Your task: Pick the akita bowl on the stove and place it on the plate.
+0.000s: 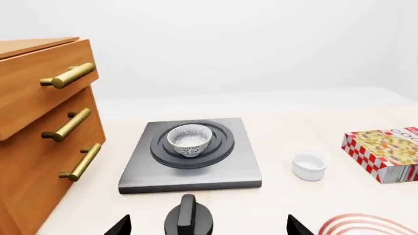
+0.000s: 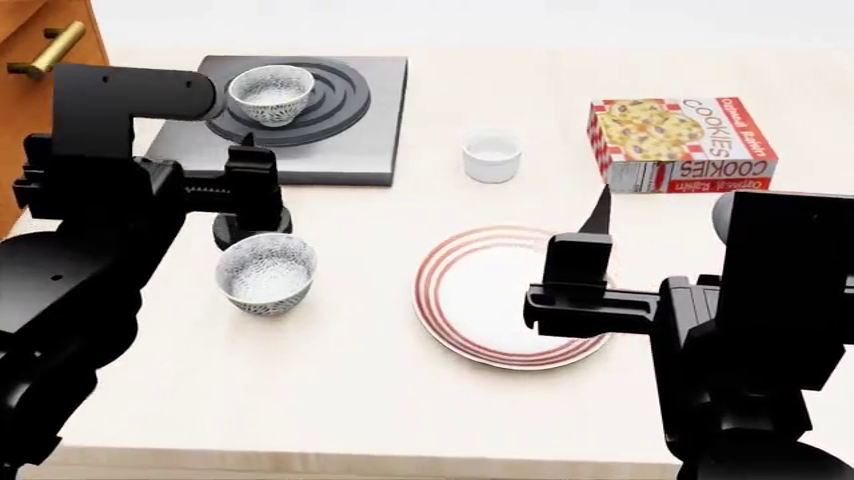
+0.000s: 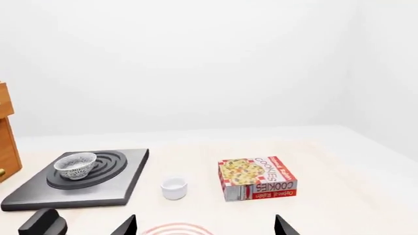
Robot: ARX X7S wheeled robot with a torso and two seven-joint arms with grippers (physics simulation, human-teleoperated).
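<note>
The akita bowl stands upright on the black rings of the stove. In the head view a second bowl of the same kind sits on the table in front of the stove. The red-ringed plate lies to its right. My left gripper hovers open over the stove's knob, short of the akita bowl and holding nothing. My right gripper is open and empty above the plate's far edge.
A small plain white cup stands between the stove and a red cookie box. A wooden drawer unit with brass handles rises at the stove's left.
</note>
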